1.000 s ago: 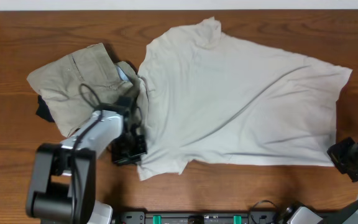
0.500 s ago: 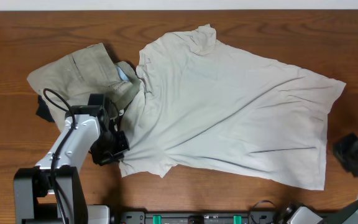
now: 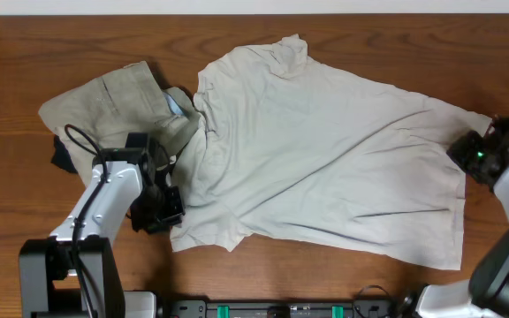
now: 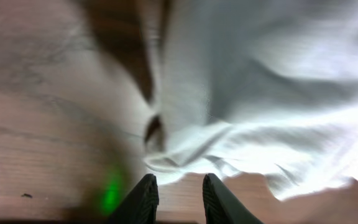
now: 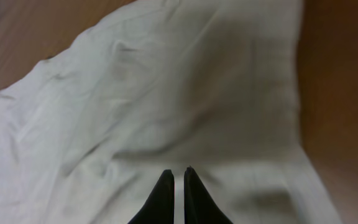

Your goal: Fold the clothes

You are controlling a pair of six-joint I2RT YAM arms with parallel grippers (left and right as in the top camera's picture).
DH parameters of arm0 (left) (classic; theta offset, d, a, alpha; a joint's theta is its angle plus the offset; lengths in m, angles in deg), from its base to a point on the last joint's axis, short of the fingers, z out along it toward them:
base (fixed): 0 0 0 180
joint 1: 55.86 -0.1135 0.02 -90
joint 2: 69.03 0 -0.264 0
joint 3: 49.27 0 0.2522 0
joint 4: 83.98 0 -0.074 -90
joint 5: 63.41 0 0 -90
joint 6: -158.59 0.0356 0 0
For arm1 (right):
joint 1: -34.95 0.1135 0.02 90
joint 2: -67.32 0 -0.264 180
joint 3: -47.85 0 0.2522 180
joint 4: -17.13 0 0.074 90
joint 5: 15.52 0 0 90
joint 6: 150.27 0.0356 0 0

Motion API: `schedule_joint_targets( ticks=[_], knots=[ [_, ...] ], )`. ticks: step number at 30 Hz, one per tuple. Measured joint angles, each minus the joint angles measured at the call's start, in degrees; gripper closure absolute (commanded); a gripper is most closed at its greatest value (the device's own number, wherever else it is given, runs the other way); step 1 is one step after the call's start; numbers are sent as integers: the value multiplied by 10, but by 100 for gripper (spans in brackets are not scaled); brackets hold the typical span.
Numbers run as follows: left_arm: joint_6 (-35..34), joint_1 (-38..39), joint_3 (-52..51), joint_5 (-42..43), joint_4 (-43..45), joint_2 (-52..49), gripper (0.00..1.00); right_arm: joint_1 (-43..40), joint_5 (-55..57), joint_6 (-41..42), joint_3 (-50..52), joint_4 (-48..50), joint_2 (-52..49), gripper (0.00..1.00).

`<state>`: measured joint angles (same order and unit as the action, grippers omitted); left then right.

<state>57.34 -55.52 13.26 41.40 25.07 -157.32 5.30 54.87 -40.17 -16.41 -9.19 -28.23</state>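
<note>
The limp, light cream-white garment (image 3: pixel 325 150) is being faced by both grippers: left gripper (image 4: pixel 178 180) jaws apart, empty, just behind its hem (image 4: pixel 185 155), the likeliest hold; right gripper (image 5: pixel 177 173) jaws together above the cloth.

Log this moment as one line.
left gripper open by cream shirt sleeve | right gripper shut over shirt's right edge | khaki garment beside shirt
</note>
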Motion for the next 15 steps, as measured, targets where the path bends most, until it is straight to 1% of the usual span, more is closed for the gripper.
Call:
schedule_joint_targets(
  ticks=[3,6,8,11,15],
  knots=[
    [25,27,24,17,-5,12,73,2,-5,13,0,61,-48,98],
    [47,71,45,32,-4,33,72,2,-6,26,-4,113,-91,99],
    [58,102,52,40,-2,41,73,3,-3,32,-11,127,-113,99],
    [68,150,56,47,0,45,73,6,2,44,-37,155,-153,99],
    [70,202,56,51,7,45,72,13,16,61,-108,175,-213,99]
  ],
)
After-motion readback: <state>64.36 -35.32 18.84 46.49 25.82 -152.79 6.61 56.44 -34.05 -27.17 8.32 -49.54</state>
